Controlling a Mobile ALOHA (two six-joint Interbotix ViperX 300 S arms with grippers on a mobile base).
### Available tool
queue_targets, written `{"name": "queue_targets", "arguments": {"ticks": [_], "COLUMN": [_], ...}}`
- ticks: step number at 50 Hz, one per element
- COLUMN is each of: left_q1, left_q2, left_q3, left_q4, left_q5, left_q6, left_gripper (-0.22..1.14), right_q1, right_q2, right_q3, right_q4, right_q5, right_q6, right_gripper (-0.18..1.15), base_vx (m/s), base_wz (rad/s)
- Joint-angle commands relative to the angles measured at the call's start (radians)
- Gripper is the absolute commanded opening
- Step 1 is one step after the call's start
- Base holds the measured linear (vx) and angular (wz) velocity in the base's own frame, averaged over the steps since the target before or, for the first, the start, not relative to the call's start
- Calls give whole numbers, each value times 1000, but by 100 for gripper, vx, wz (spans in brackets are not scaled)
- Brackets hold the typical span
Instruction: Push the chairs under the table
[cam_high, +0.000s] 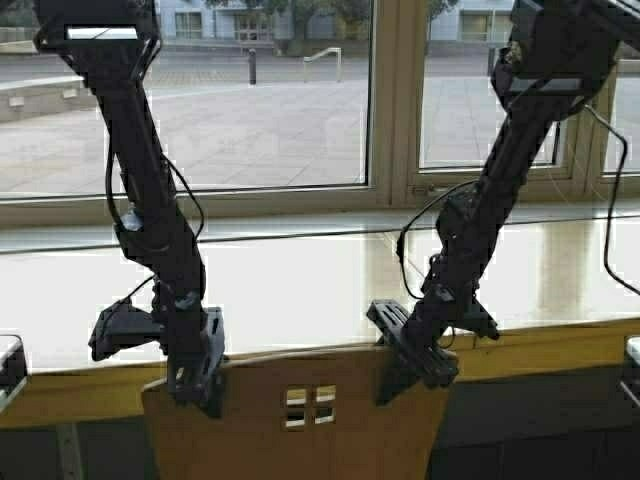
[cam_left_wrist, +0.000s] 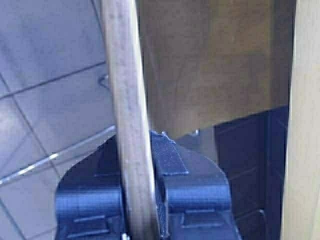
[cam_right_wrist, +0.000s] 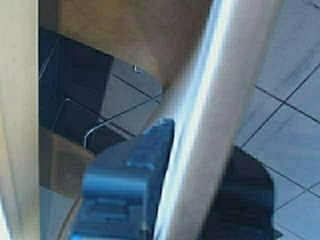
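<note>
One light tan chair shows, its curved backrest (cam_high: 300, 425) with four small square cutouts rising at the bottom middle, a little short of the thick front edge of the glossy pale table (cam_high: 300, 290). My left gripper (cam_high: 200, 385) is shut on the backrest's top edge near its left corner; the wooden edge (cam_left_wrist: 131, 125) runs between its fingers (cam_left_wrist: 192, 180). My right gripper (cam_high: 415, 365) is shut on the top edge near the right corner, with the edge (cam_right_wrist: 215, 125) held between both fingers (cam_right_wrist: 132, 190). The chair's seat (cam_left_wrist: 210, 75) lies below, partly under the table.
Large windows (cam_high: 260, 100) and a sill stand behind the table. Grey tiled floor (cam_left_wrist: 45, 100) lies under the chair, and a thin metal leg (cam_right_wrist: 107, 125) shows below the seat. Dark panelling (cam_high: 540, 420) fills the space beneath the table's edge.
</note>
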Motion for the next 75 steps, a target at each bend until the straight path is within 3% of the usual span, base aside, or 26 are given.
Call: {"name": "queue_targets", "arguments": {"ticks": [1, 5, 14, 18, 30, 42, 57, 67, 75], "left_q1": [25, 23, 23, 25, 29, 55, 104, 155, 212], "left_q2": [21, 21, 0, -17, -117, -337, -699, -1012, -1241], "left_q3": [-29, -29, -8, 6, 86, 219, 385, 497, 561], "left_q4": [21, 25, 58, 72, 103, 195, 410, 669, 798], "left_q5": [-9, -9, 3, 43, 64, -49, -115, -153, -66], "left_q6": [84, 86, 86, 86, 95, 156, 279, 471, 663], "left_gripper": [14, 32, 86, 103, 101, 101, 101, 101, 101], "right_q1": [14, 14, 9, 9, 8, 3, 0, 0, 0], "right_q2": [55, 54, 32, 2, -138, -339, -629, -871, -1077], "right_q3": [-5, -5, -9, 12, 120, 250, 390, 517, 627], "right_q4": [-29, -26, -26, -28, -54, -132, -256, -546, -778], "right_q5": [-5, 8, 44, 26, -49, -152, -221, -288, -334], "right_q6": [-64, -64, -64, -64, -64, -64, -66, -69, -69], "right_gripper": [8, 21, 89, 106, 104, 104, 104, 104, 104], "base_vx": [-1, -1, 0, -1, -2, -1, 0, 0, 1], "base_wz": [-1, 0, 0, -4, -1, 1, 1, 4, 15]}}
